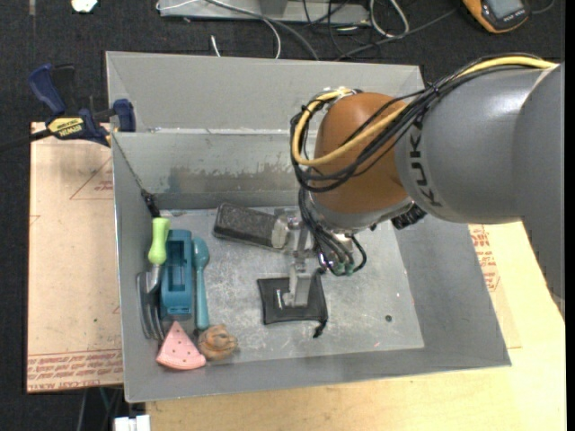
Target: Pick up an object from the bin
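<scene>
My gripper (294, 287) reaches down into the middle of the bin, its tip right over a flat black square piece (301, 310) lying on the floor. Whether it touches that piece I cannot tell. Just behind and left of the gripper lies a dark grey oblong block (244, 224), slightly tilted.
Along the left wall are a blue tape dispenser (180, 275), a green handle (160, 239), a pink wedge (180, 351) and a small brown shell-like lump (218, 341). The arm's bulk and its orange cover hang over the bin's right rear.
</scene>
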